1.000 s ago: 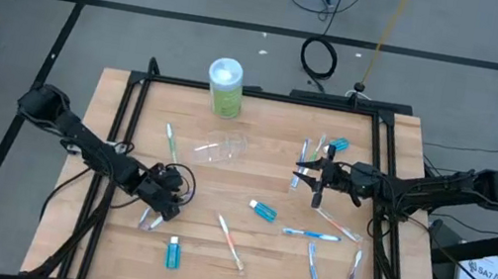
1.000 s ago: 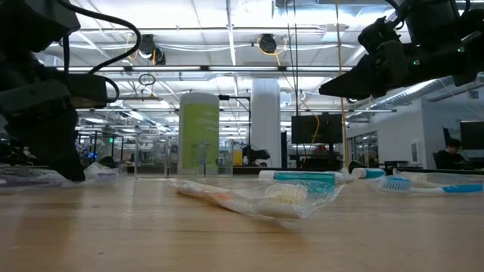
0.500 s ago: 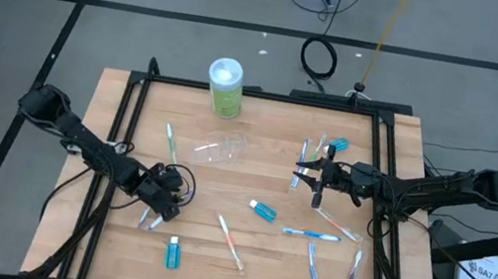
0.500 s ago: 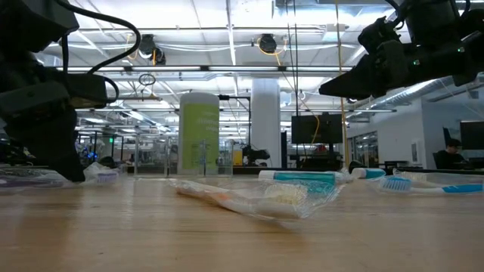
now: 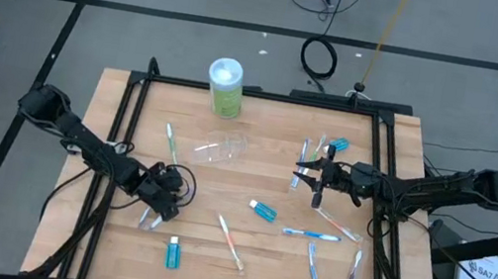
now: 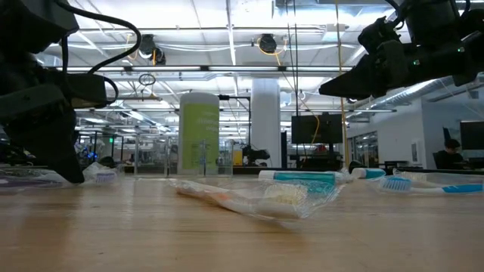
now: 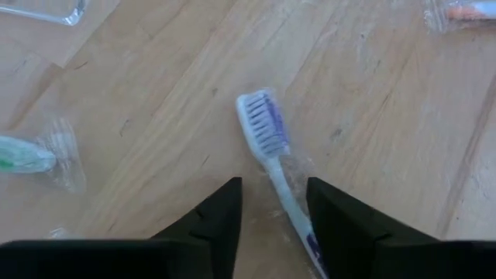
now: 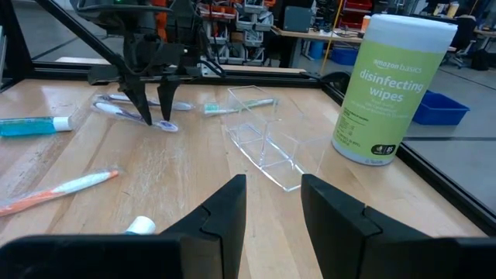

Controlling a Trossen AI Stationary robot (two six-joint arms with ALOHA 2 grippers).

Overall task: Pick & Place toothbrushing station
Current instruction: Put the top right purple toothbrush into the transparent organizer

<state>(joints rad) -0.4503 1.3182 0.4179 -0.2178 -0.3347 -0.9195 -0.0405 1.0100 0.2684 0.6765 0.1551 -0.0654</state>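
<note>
A pale toothbrush with purple bristles (image 7: pixel 267 132) lies flat on the wooden table near its left side. My left gripper (image 7: pixel 275 186) points steeply down over it, open, one finger on each side of the handle. Whether a finger touches the handle, I cannot tell. The clear box-like holder stands upright toward the back left of mid-table. My right gripper (image 5: pixel 306 176) hovers level above the table's right half, open, with nothing between its fingers. Several more toothbrushes, such as one (image 5: pixel 231 242) near the front, and blue tubes (image 5: pixel 173 252) (image 5: pixel 263 210) lie scattered flat.
A tall green wipes container (image 5: pixel 224 86) with a white lid stands at the far edge. A black frame (image 5: pixel 266 94) runs around the table. Several toothbrushes (image 5: pixel 313 273) crowd the right near corner. A green wrapped toothbrush (image 7: pixel 23 155) lies close to my left gripper.
</note>
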